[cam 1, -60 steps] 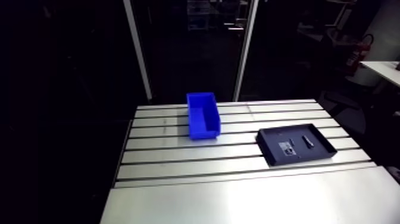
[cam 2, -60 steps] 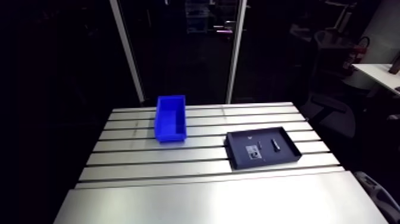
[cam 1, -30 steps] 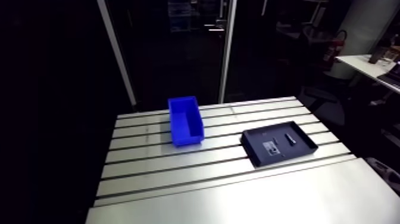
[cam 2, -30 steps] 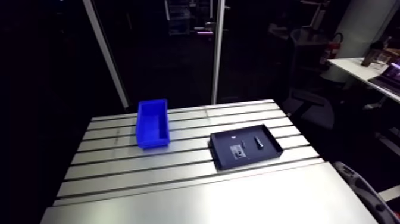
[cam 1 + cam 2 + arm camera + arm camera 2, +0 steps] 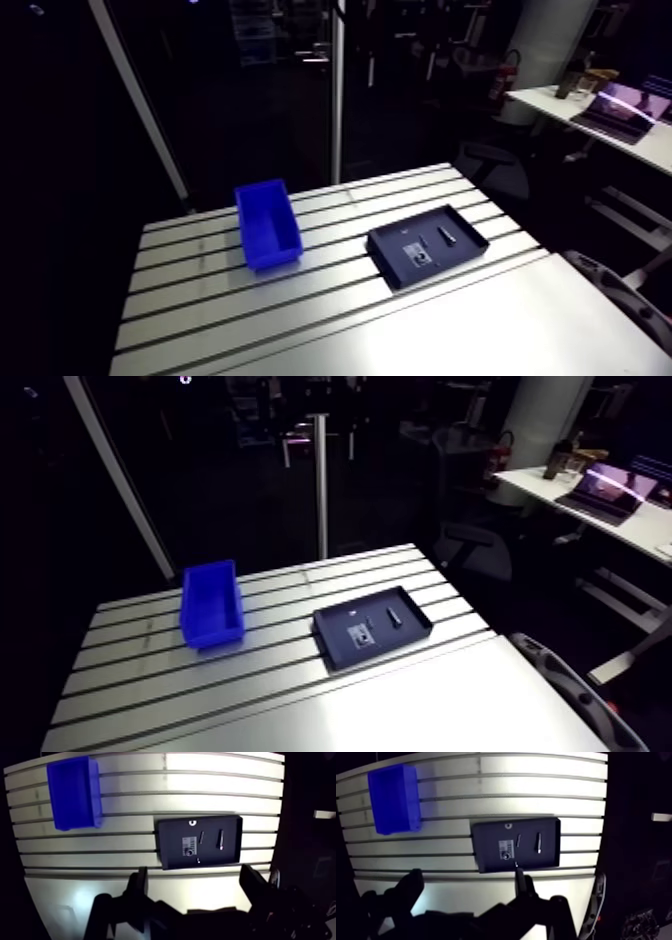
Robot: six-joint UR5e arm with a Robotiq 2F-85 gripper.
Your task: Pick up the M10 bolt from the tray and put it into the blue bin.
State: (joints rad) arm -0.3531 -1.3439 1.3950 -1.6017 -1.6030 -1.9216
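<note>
A dark flat tray (image 5: 169, 854) lies on the slotted table. In it, the M10 bolt (image 5: 220, 839) shows as a slim dark pin on the side away from the blue bin (image 5: 75, 792). The bin stands apart from the tray, a few slots further on, with nothing visible inside. My gripper (image 5: 195, 874) hangs high above the table, short of the tray's near edge, open and holding nothing. In the arm view the bin (image 5: 268, 225), tray (image 5: 390, 258) and bolt (image 5: 446, 235) show, but the gripper does not.
The tray also holds a thinner pin (image 5: 201, 837), a white label with a small round part (image 5: 187, 846) and a pale ring (image 5: 192, 822). The table (image 5: 300, 320) has a smooth plate along its near side and drops off at its edges.
The arm view has swung round, so bin and tray sit further left in the picture. Nothing on the table has moved.
</note>
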